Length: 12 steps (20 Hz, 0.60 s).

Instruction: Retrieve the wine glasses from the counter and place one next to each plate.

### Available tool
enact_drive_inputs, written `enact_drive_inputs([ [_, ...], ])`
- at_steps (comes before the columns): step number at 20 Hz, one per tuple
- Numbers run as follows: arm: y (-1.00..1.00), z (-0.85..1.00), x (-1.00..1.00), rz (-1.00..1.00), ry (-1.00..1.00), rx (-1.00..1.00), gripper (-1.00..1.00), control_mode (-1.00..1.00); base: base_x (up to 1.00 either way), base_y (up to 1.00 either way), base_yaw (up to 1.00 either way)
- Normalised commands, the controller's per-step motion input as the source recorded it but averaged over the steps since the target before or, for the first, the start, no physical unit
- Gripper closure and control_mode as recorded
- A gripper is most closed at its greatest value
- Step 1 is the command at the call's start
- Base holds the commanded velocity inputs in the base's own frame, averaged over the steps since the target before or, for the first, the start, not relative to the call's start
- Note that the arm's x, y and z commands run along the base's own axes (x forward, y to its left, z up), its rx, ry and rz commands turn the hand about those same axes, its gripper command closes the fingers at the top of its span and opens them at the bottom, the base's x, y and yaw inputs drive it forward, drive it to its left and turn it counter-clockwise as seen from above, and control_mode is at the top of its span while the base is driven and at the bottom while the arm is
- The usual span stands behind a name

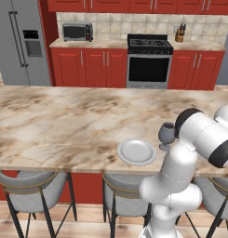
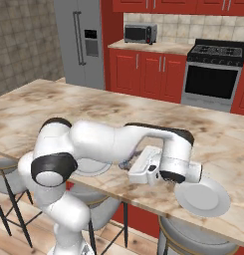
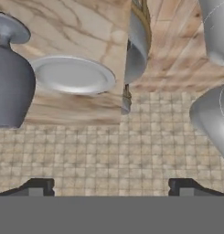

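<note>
**Dark glass stands by one plate, jaws spread and empty**

The gripper point(image 3: 111, 186) has its two finger tips point(image 3: 38, 186) set wide apart, and nothing sits between them; past the gap lies only tiled wall. The hand is rolled over, so from its own camera the bar top point(image 3: 77, 27) hangs upside down above the jaws. Up and to the left of the left finger tip stands the dark smoky wine glass point(image 3: 10, 84), foot uppermost in that view, well clear of the jaws. Just beside it, towards the middle above the jaws, lies a pale plate point(image 3: 70, 75) on the marbled top near its edge. A grey stool seat point(image 3: 136, 45) shows beyond the edge of the top.

From behind the arm on the left, the same wine glass point(image 1: 166, 135) stands upright on the bar top point(image 1: 64, 121), just beside the plate point(image 1: 136, 152) on its right and apart from it, next to the robot's elbow. From the right side, the hand point(image 2: 143, 169) is low at the near edge of the bar top, between a plate half hidden behind the arm point(image 2: 91, 167) and a second plate point(image 2: 203, 195). I can't see a glass beside that second plate.
</note>
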Motion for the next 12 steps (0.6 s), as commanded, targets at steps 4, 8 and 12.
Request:
enact_drive_inputs([
  [4,0.65,0.98,-0.71,0.00,0.01,0.00,-1.00,-1.00,0.00,0.00,0.00],
  [8,0.91,0.73,-0.85,0.00,-0.08,-0.02,-1.00,-1.00,0.00,0.00,0.00],
  [12,0.99,0.34,-0.54,0.00,-0.33,-0.15,-1.00,-1.00,0.00,0.00,0.00],
])
